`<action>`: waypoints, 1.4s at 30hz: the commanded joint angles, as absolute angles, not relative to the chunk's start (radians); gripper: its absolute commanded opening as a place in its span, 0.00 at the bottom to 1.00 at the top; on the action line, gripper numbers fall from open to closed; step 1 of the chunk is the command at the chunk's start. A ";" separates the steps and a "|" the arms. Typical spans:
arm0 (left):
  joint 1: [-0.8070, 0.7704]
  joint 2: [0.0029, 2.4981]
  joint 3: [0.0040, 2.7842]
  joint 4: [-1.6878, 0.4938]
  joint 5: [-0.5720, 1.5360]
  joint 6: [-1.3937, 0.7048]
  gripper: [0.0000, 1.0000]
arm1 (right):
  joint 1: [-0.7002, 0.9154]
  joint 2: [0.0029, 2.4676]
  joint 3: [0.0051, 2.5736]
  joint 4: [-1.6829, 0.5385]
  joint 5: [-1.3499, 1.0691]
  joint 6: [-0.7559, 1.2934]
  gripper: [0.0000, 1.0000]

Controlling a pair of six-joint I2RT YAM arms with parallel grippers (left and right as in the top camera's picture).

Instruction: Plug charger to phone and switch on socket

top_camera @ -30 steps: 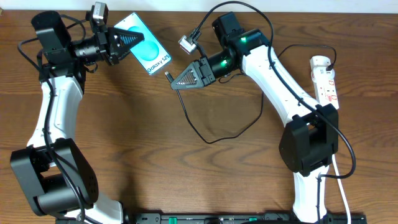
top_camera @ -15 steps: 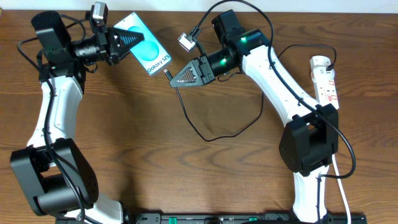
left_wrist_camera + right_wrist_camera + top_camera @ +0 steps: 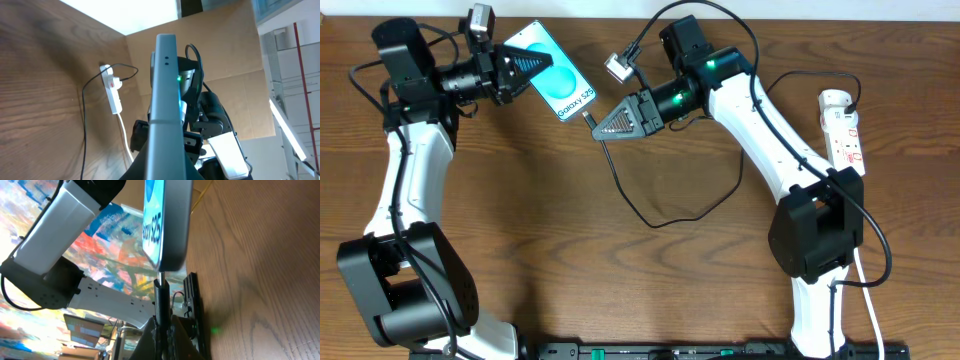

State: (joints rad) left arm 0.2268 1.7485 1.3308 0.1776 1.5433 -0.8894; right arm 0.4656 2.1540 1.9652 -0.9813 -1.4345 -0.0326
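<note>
tabletop is brown wood with visible grain, smooth, low sheen. phone has a glossy glass-looking screen and a smooth grey satin edge. power strip is shiny white plastic, charger cable matt black

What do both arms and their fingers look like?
The left arm and right arm: white shells, black joints and bases, black cables looping alongside. The left gripper and right gripper have black triangular ribbed fingers. A green light glows on the right arm.
</note>
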 commanded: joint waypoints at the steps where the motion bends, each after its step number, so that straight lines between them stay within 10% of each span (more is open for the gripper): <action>1: 0.211 1.726 1.326 0.169 1.572 -0.873 0.07 | 0.482 2.145 1.969 -0.980 -1.439 -0.022 0.01; 42: 0.192 1.842 1.326 0.116 1.574 -0.837 0.07 | 0.481 2.145 1.969 -1.165 -1.385 -0.162 0.01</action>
